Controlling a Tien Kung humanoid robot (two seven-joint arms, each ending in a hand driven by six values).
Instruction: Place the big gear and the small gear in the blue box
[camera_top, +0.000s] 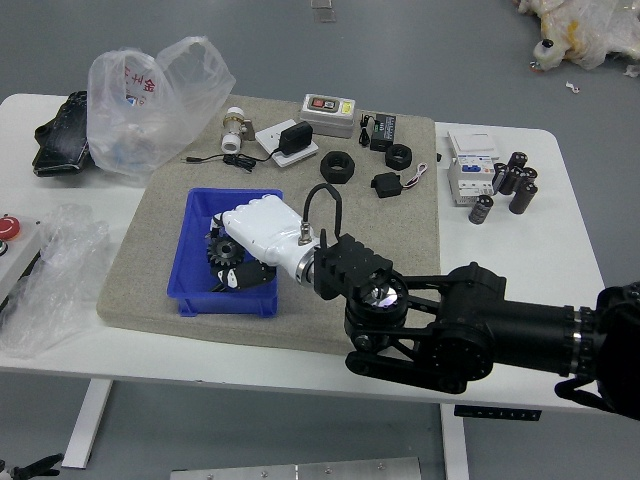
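Right hand (262, 232) grips gear (225, 252) over box (225, 304), left of centre; release not yet done. Big or small: cannot tell. Second gear not made out, so completion unconfirmed. Left hand (38, 469) in lower left corner, state unclear.

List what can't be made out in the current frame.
- Head view: floor of the blue box under the right hand; hand hides it.
- Head view: whether the held gear touches that floor; fingers cover it.
- Head view, lower-left: black part cut off by the edge.
- Head view: white carton's print, too small.
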